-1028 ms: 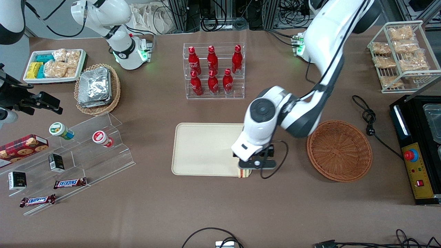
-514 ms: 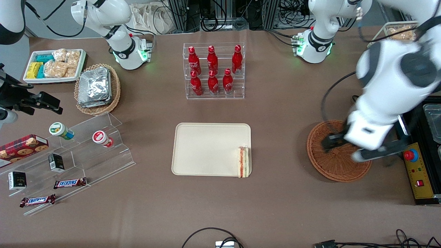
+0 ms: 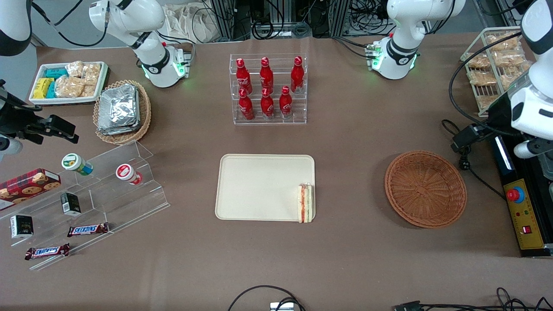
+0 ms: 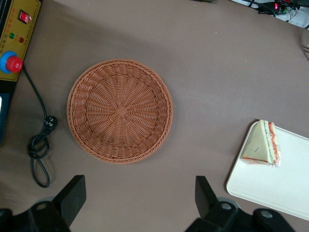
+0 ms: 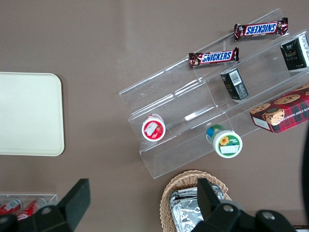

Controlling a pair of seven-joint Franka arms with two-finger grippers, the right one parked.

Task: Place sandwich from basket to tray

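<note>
1. Front view: the sandwich [image 3: 306, 203] lies on the tray [image 3: 259, 185], in the corner nearest the camera on the side toward the basket [image 3: 425, 188]. Its long axis runs along the tray's short edge, one end toward the camera and the other away from it, with the orange-red filling showing as a stripe down its length.
2. The sandwich touches the tray's rim and is free of any grip.
3. The basket sits on the worktop [image 3: 345, 259] well apart from the tray, toward the working arm's end.
4. The left arm is raised at that end of the worktop, its white forearm in front of the wire rack [image 3: 479, 69] of bagged snacks, and its gripper [image 3: 468, 134] hangs above the black power cable [image 3: 461, 149], farther from the camera than the basket.
5. Left wrist view: the gripper [image 4: 139, 200] looks straight down from high up, its jaws set wide with nothing between them, the two dark fingertips [image 4: 72, 193] well apart.
6. This view shows the basket [image 4: 119, 110] whole and the sandwich [image 4: 261, 144] as a triangular wedge with one flat bread face toward the basket, its filling edge turned up; the front view shows only the sandwich's striped edge.
7. The wrist view also takes in the cable's plug [image 4: 49, 123] and a red button [image 4: 11, 63] on a yellow panel.
</note>
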